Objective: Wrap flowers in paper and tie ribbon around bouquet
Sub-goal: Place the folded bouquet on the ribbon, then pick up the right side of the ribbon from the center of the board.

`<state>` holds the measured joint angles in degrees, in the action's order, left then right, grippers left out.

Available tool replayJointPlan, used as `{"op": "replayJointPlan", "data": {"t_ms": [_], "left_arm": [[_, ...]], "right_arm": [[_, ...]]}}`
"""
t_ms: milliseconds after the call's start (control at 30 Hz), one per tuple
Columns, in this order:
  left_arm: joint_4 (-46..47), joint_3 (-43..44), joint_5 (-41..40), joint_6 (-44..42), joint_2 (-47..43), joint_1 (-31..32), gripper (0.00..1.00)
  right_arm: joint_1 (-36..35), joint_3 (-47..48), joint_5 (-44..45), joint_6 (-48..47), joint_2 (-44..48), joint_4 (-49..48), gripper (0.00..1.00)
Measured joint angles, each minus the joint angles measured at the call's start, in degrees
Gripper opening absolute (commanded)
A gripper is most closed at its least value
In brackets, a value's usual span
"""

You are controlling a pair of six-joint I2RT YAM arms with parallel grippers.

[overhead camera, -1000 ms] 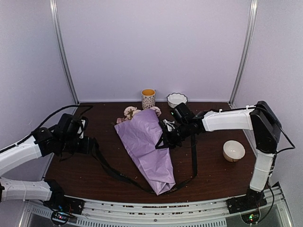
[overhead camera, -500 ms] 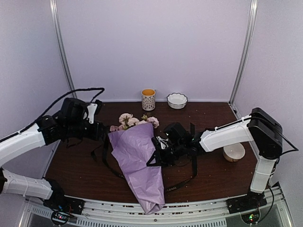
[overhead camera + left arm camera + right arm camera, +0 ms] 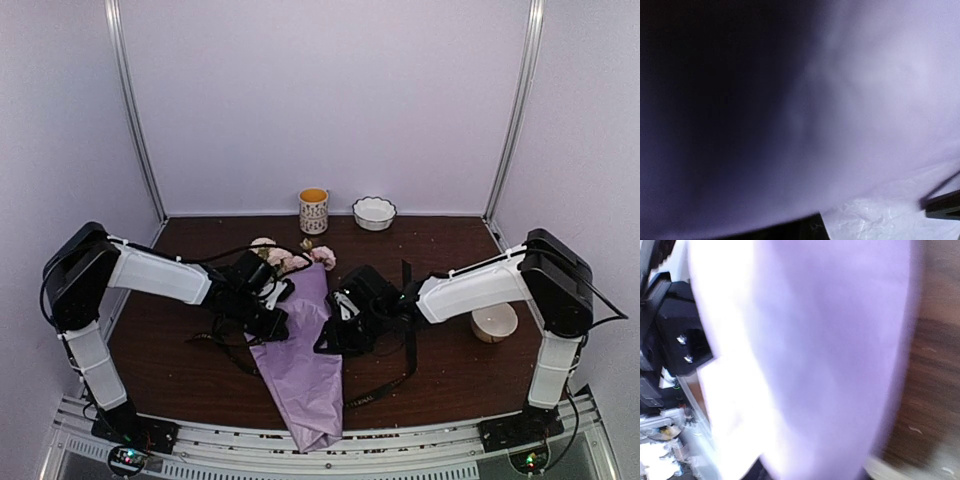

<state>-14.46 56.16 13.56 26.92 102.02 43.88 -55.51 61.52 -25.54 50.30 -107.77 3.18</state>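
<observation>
- wrapping looks done, tying is on: the bouquet [image 3: 305,375] lies on the surface [image 3: 450,385], flowers [image 3: 290,258] toward 12 o'clock, tip toward 6.
- left jaws are together at its 9 o'clock edge; right jaws sit at 3 o'clock, state cannot be told.
- next: the ribbon [image 3: 408,335] needs crossing over the paper [image 3: 300,340].
- versus a second ago, the left arm [image 3: 150,275] has swung in and the bouquet looks narrower.

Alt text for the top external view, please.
A cone of crumpled lilac-purple paper lies on the dark brown table, pale pink roses showing at its far end. The left gripper and right gripper flank its middle, one on each side; a narrow black ribbon trails across the table beside them.
</observation>
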Motion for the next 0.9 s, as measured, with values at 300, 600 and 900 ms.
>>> {"op": "replayJointPlan", "data": {"t_ms": [300, 600, 900], "left_arm": [[7.4, -2.5, 2.1, 2.3, 1.6, -0.3, 0.0], [10.7, -4.2, 2.3, 2.7, 1.3, -0.3, 0.0], [10.9, -4.7, 1.7, 2.6, 0.7, -0.3, 0.0]], "right_arm": [[1.0, 3.1, 20.9, -12.6, 13.6, 24.0, 0.53], [6.4, -4.2, 31.1, -15.5, 17.1, 36.8, 0.61], [6.4, -9.7, 25.5, -15.4, 13.9, 34.4, 0.19]]}}
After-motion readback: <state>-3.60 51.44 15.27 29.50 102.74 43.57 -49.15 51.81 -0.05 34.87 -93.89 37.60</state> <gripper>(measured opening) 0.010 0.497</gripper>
